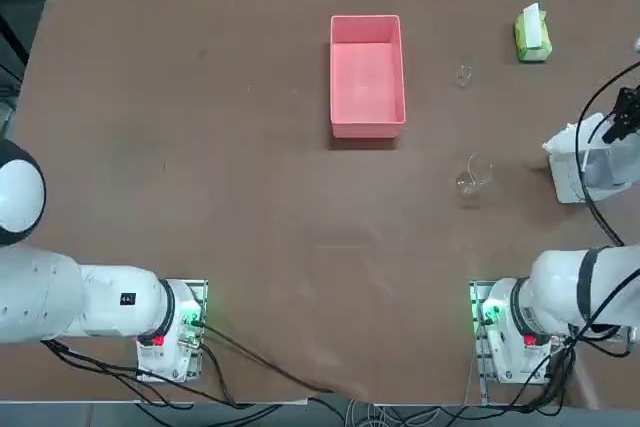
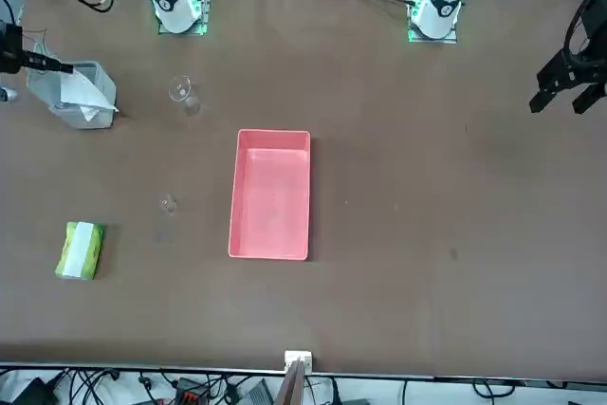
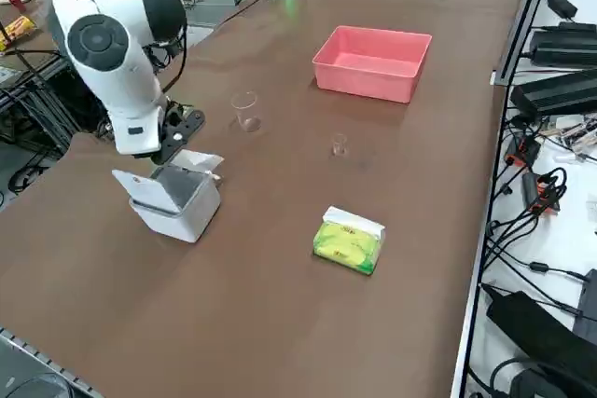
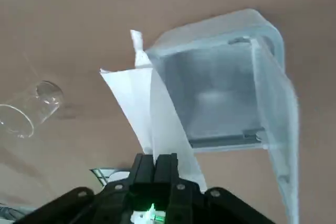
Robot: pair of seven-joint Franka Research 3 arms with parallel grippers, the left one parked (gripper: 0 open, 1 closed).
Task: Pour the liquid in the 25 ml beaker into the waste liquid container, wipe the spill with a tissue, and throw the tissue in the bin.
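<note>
Tissue (image 4: 160, 114): crumpled and white; you find it at the bin, overlapping the rim, with its loose end spread outward.
Right gripper (image 4: 160, 158): positioned beside the bin; you see its fingers clenched, grasping the tissue.
Bin (image 3: 184, 207): pale grey box at the robot's right, with its lid (image 3: 147, 190) swung open.
Waste tray (image 1: 367, 77): pink, low-walled, on the table (image 1: 250, 217); you see it well apart from the bin.
Small beaker (image 3: 340, 144): clear, standing between the tray and the tissue pack; you cannot tell whether it holds liquid.
Large beaker (image 3: 247, 112): clear, upright, between the tray and the bin.
Tissue pack (image 3: 349, 240): yellow-green, with white tissue showing on top.
</note>
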